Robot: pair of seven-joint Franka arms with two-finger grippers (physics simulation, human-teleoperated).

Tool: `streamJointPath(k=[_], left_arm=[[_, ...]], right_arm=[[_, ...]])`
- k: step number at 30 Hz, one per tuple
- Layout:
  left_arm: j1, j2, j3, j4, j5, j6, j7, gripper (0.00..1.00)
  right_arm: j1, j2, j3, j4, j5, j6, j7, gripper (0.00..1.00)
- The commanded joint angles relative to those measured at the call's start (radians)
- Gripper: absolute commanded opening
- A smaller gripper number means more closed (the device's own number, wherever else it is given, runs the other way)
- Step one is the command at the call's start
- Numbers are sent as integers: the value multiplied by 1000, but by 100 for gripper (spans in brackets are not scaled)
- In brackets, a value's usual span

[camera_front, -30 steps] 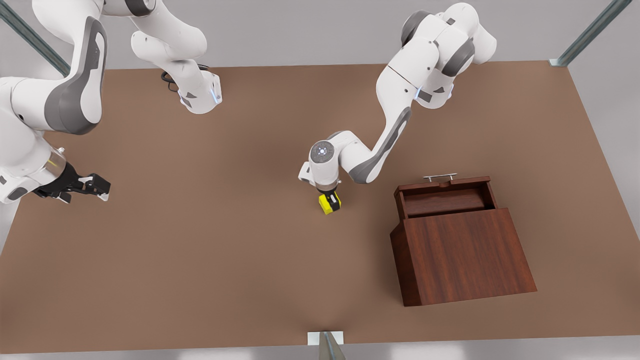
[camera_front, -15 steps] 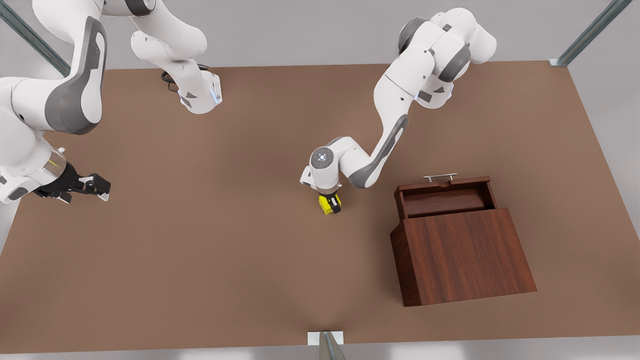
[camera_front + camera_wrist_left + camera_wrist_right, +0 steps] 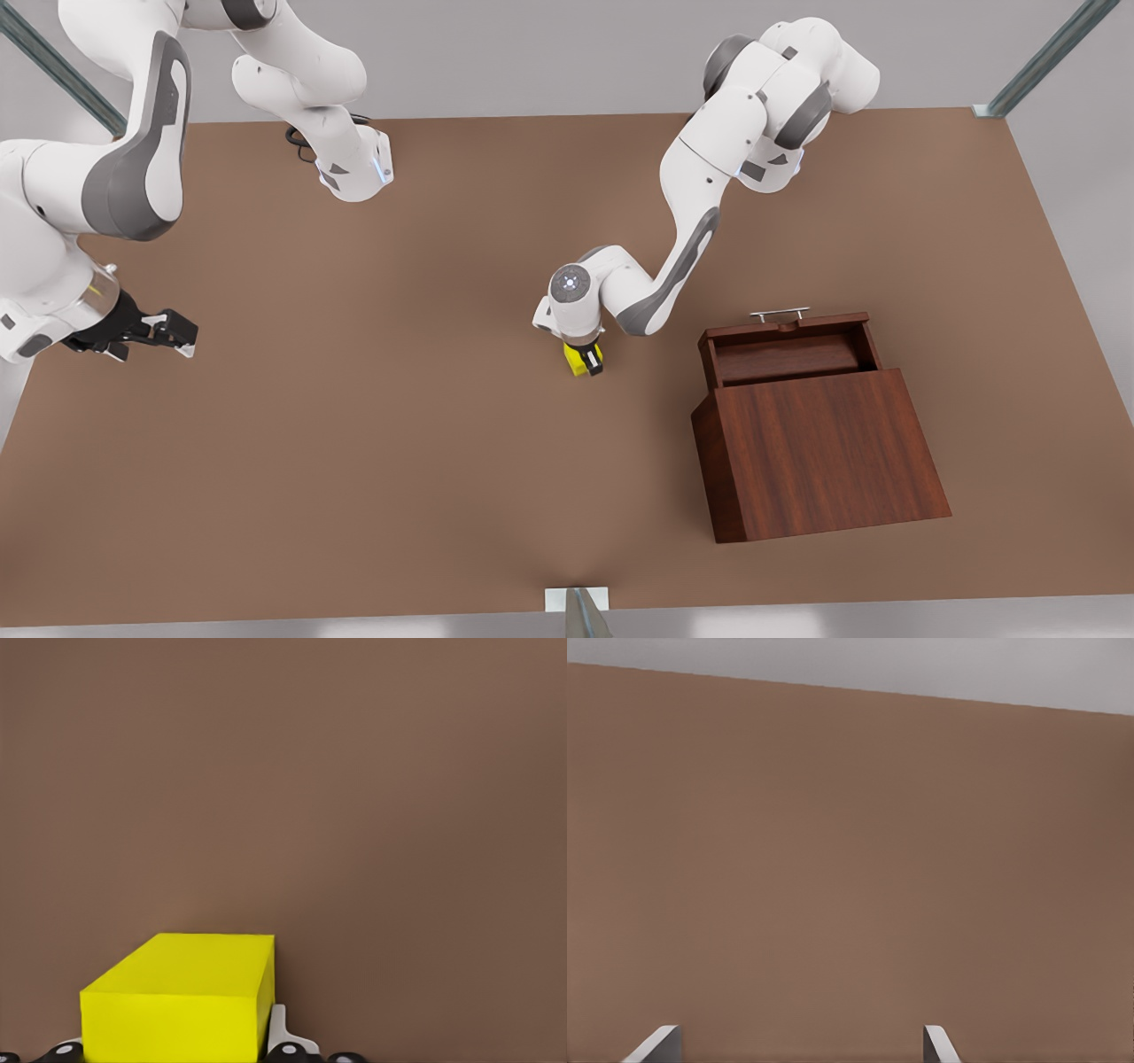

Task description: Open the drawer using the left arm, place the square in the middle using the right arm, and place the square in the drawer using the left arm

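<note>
Square: I see the yellow square [image 3: 580, 358] clamped in my left claw [image 3: 585, 358], directly under its wrist, at the counter [image 3: 399, 443] middle.
Left arm: elbow bent, claw pointing straight down.
Drawer: pulled-out drawer [image 3: 787, 347] well off toward the front view's right of that claw.
Right claw: right claw [image 3: 173, 335] released, waiting high near the counter's edge.

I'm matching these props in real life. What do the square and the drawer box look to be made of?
The square, gripped by the left gripper, looks like matte plastic or painted foam: flat uniform yellow, no grain or shine. The drawer and its box look like dark reddish wood with a satin finish: streaky grain shows. The handle looks like silvery metal.
</note>
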Motion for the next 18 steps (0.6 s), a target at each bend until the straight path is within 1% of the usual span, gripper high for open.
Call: streamJointPath(k=[1, 5, 11, 14, 18], left_arm=[[0, 0, 0, 0, -3, 0, 0, 67], [0, -1, 0, 3, -3, -2, -3, 64], [0, -40, 0, 14, -13, -19, -10, 64], [2, -98, -5, 44, -23, -84, -46, 66], [5, -236, 3, 60, -121, -238, -30, 66]], right_arm=[[0, 0, 0, 0, 0, 0, 0, 100], [2, 0, 0, 0, 0, 0, 0, 100], [2, 0, 0, 0, -2, 2, 0, 100], [2, 0, 0, 0, -2, 0, 0, 100], [2, 0, 0, 0, -2, 0, 0, 100]])
